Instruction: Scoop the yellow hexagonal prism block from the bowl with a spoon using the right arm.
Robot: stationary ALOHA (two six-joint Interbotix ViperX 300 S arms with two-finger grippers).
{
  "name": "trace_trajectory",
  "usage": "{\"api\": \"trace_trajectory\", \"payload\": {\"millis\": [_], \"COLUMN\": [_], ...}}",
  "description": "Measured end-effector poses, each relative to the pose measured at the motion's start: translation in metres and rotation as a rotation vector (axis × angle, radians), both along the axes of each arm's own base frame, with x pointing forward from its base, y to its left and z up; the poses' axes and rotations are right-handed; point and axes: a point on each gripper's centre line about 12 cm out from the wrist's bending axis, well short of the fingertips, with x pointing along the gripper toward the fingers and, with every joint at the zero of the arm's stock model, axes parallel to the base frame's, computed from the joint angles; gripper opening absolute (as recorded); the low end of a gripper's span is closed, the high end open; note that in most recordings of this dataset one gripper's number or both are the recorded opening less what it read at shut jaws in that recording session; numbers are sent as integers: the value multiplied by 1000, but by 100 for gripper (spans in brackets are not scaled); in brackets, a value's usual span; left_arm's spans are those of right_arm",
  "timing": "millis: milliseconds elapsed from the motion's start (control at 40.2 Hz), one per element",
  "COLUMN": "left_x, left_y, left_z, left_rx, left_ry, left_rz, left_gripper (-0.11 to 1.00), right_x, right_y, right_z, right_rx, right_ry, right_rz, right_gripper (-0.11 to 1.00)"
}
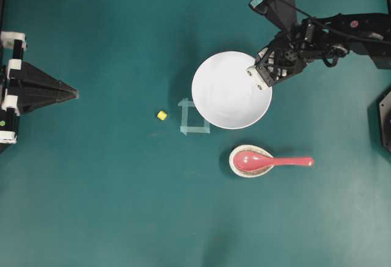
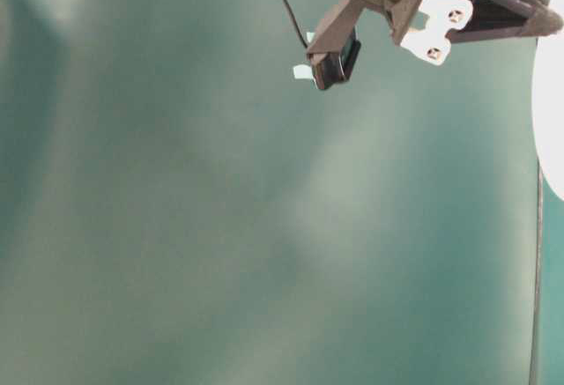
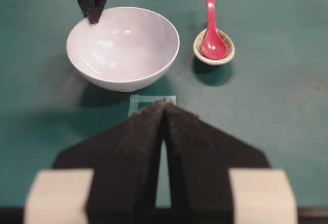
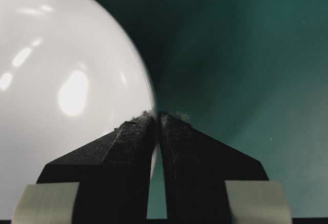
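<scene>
Over bowl (image 1: 229, 93) rim, right claw (image 4: 156, 117) closed, bowl cut off

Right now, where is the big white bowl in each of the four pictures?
Overhead: the white bowl sits right of the middle, the right claw at its upper right rim.
Table-level: only a white sliver of it shows at the right edge.
Left wrist: upper left, beyond the claw.
Right wrist: it fills the left half, the claw's tips at its rim.
Shared landmark: the right claw by the rim.
</scene>
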Motion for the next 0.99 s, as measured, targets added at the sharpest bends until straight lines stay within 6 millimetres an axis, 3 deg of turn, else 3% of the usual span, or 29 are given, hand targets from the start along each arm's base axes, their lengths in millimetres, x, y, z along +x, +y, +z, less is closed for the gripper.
{"api": "trace_trajectory", "payload": {"millis": [646, 919, 994], "left_x": [0, 0, 0], "left_y": [0, 0, 0], "left_z": [0, 0, 0], "left_rx": [0, 0, -2], "left_ry": [0, 2, 0], "left_rz": [2, 2, 2], "left_gripper": [-1, -1, -1], "right_x": [0, 0, 0], "right_y": [-2, -4, -5], "right_z": [0, 1, 1], "right_rx": [-41, -66, -69], "right_ry": [7, 11, 13], "right_rz": [34, 50, 52], "right_gripper": [8, 45, 51]}}
